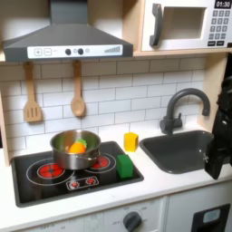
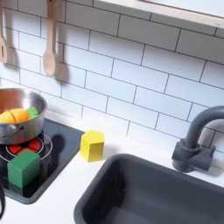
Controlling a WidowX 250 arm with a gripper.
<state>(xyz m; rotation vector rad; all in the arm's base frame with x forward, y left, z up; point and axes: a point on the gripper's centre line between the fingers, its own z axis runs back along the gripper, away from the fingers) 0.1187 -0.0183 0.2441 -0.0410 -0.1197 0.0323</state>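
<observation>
White brick tiling backed a toy kitchen counter [image 1: 168,181] with a black stovetop [image 1: 54,178] and a dark sink [image 1: 186,149]. At the first exterior view's right edge the gripper [image 1: 217,159] hung over the sink; whether its jaws were apart I could not tell. Nearest lay a yellow block [image 1: 131,140] between stovetop and sink, a green block [image 1: 124,166] on the stovetop's corner, and a metal pot [image 1: 75,149]. Open counter ran along the front edge.
</observation>
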